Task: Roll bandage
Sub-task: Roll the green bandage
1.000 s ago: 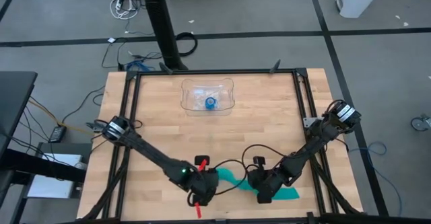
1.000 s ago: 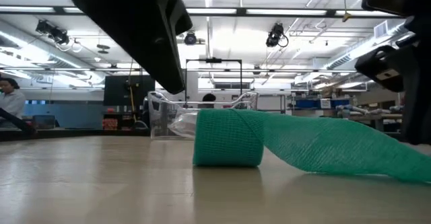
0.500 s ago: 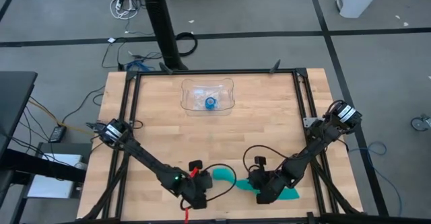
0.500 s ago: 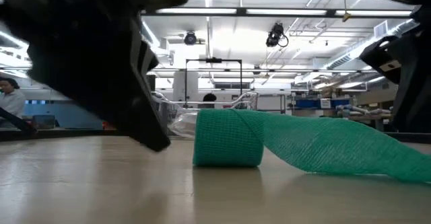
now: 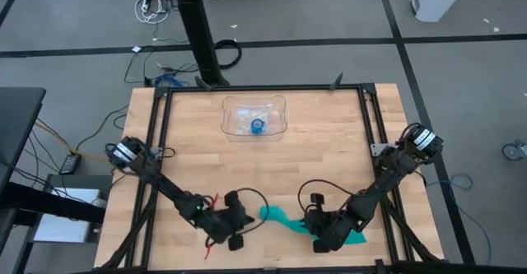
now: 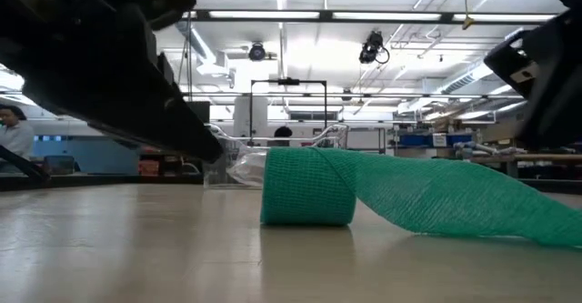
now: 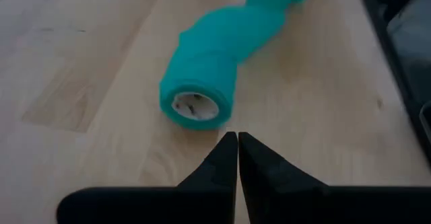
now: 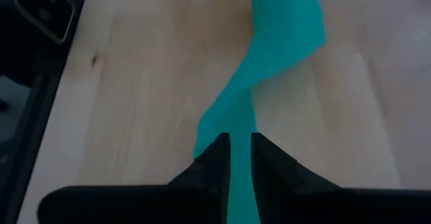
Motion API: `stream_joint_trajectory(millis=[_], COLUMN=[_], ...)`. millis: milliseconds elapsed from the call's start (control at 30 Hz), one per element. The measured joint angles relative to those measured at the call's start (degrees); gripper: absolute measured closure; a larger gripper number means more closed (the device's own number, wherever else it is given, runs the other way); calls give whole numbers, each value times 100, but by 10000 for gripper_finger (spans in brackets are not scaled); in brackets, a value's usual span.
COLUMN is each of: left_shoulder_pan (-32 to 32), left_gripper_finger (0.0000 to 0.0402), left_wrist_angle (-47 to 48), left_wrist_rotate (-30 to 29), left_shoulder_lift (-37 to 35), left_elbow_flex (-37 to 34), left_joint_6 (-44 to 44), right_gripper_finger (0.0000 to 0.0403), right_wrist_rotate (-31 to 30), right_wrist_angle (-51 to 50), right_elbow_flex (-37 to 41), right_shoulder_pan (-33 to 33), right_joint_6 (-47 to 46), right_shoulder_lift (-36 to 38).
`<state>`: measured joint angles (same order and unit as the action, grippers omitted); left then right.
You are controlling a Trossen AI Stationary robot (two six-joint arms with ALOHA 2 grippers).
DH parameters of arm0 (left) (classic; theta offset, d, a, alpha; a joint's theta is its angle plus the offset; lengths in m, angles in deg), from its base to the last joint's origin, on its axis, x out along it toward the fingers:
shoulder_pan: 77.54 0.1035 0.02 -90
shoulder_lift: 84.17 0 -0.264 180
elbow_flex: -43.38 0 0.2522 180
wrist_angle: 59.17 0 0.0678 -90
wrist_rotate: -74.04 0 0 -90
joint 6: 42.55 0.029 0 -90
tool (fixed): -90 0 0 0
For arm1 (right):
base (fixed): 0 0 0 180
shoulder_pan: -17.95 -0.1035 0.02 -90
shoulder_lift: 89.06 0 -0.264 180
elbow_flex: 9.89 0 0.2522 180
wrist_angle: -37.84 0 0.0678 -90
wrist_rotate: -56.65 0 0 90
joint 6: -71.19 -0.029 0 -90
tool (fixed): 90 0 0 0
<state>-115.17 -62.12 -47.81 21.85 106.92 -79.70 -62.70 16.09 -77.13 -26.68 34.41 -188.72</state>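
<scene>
The teal-green bandage lies partly rolled near the table's front edge. Its roll (image 5: 268,214) rests on its side, white core end (image 7: 195,107) facing my left gripper. From the top of the roll (image 6: 307,187) the loose strip (image 6: 455,198) arches and twists down toward the table's right. My left gripper (image 7: 237,140) is shut, low over the table just left of the roll; in the high view (image 5: 245,220) it points at the roll with a small gap between them. My right gripper (image 5: 323,239) is slightly open above the strip. My right gripper hovers over the loose strip (image 8: 225,126) with nothing between its two fingers, some way from the roll, where the strip is gathered narrow. The fingers slant down from the table's right. The strip runs on from beneath them toward the roll, twisted and slack.
A clear plastic tray (image 5: 280,126) stands at the table's far middle with a small blue roll (image 5: 258,126) in it. Black frame rails (image 5: 152,142) run along the table's sides. Bare wood lies between the tray and the bandage.
My left gripper has come down and drawn back toward the table's left edge, tipping from pointing steeply down to a shallower slant, shut all the while. The roll and strip have stayed where they were.
</scene>
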Motion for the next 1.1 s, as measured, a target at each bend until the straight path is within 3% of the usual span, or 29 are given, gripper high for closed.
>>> stream_joint_trajectory(millis=[167,400,667,800,1100], left_shoulder_pan=[244,398,395,385,427], left_gripper_finger=[378,378,373,338,228], left_wrist_angle=[-1405,-987,-887,-666,-770], left_wrist_rotate=[170,423,-296,-570,-562], left_shoulder_lift=[-22,-22,-22,-22,-22], left_elbow_flex=[-593,-538,-531,-531,-531], left_joint_6=[-225,1005,2414,2657,3224], right_gripper_finger=[351,351,343,336,330], right_wrist_rotate=[-424,-677,-550,-467,-360], right_wrist_angle=[170,102,596,1091,1137], right_elbow_flex=[0,0,450,671,691], right_shoulder_pan=[85,361,572,688,1118], right_joint_6=[212,675,664,675,794], right_shoulder_lift=[-3,-20,-15,-15,102])
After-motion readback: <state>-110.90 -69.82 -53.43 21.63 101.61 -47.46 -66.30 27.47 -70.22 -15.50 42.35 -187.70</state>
